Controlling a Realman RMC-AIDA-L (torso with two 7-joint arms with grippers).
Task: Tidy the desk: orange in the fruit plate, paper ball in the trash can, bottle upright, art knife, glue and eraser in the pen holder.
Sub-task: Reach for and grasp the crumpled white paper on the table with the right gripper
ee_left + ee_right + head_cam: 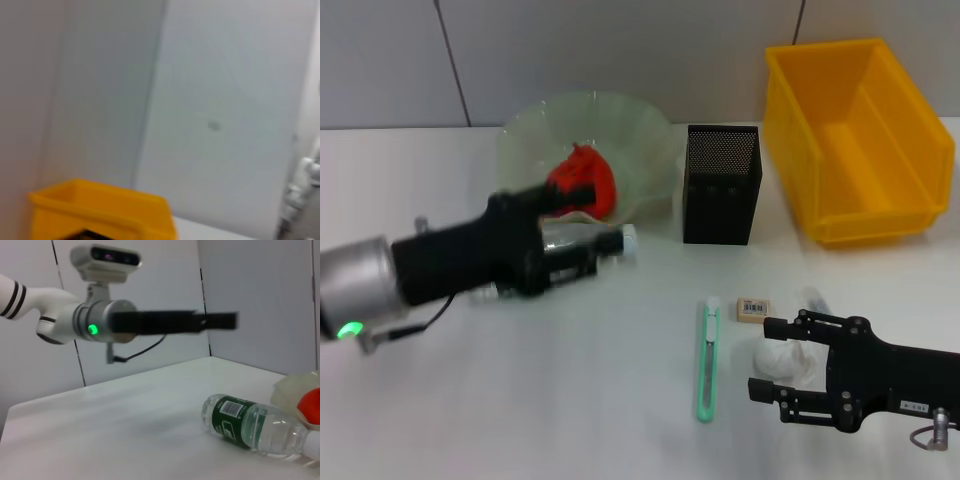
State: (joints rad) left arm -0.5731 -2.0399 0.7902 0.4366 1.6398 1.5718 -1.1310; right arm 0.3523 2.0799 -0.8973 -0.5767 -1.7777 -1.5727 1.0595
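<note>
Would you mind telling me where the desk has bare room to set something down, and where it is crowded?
Free: the desk in front of the left gripper, leftward of the art knife. Crowded: the stretch beside the knife, with eraser, paper ball and right gripper; also around the lying bottle, in front of the fruit plate.

White table (520,400) beneath a grey panelled wall (620,50).
</note>
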